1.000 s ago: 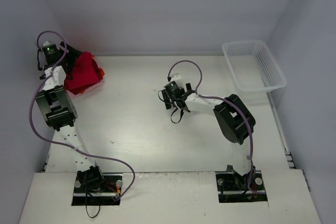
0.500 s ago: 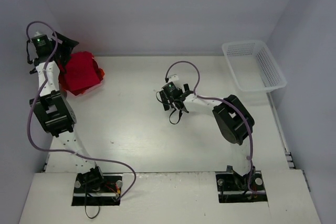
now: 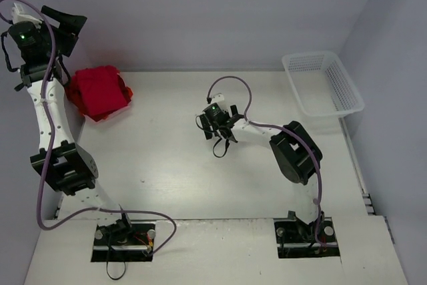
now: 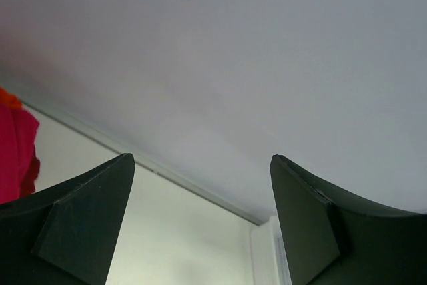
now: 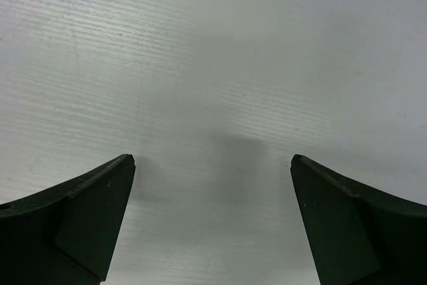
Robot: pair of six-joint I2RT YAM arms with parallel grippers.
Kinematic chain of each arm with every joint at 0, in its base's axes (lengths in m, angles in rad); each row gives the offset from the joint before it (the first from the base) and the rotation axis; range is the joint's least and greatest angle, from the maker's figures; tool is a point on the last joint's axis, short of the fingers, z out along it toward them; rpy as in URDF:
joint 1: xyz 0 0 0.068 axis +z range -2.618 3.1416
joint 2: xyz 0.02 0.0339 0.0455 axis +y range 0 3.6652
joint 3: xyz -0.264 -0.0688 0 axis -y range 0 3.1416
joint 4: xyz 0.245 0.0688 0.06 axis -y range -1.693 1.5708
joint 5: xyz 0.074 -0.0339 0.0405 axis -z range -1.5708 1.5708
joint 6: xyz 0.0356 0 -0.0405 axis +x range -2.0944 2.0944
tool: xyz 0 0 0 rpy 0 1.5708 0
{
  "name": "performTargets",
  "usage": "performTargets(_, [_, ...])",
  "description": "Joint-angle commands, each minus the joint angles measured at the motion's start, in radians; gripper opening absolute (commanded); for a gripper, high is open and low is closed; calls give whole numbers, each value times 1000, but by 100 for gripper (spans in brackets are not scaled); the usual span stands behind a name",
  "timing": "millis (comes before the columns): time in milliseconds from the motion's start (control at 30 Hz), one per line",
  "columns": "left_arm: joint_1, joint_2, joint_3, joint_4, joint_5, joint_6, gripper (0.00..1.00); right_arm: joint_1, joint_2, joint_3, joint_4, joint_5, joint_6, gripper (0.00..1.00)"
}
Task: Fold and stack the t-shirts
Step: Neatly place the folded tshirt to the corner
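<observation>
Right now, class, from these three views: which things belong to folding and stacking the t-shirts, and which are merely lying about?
Belonging to the job:
- red t-shirts, bundled in a heap at the far left corner of the table

Just lying about:
- white mesh basket, at the far right corner, well apart from the shirts

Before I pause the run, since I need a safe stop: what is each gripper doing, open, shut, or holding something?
Left gripper: open, holding nothing.
Right gripper: open, holding nothing, over the bare table.
</observation>
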Motion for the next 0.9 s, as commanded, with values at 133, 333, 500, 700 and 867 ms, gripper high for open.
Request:
performTargets(133, [-105,-249,-294,104,20,-33,77,14,-91,45,-6,38,10,100])
performTargets(333, [-272,-487,-664,88,-61,50,77,11,-145,101,-72,38,19,100])
performTargets(500, [-375,-598,-812,68,-48,87,77,8,-182,121,-116,35,49,100])
performTargets(700, [-432,-589,-712,-112,37,203,77,3,-246,118,-141,30,82,100])
performTargets(867, [-485,-605,-724,-140,21,217,77,-3,-271,138,-176,1,109,100])
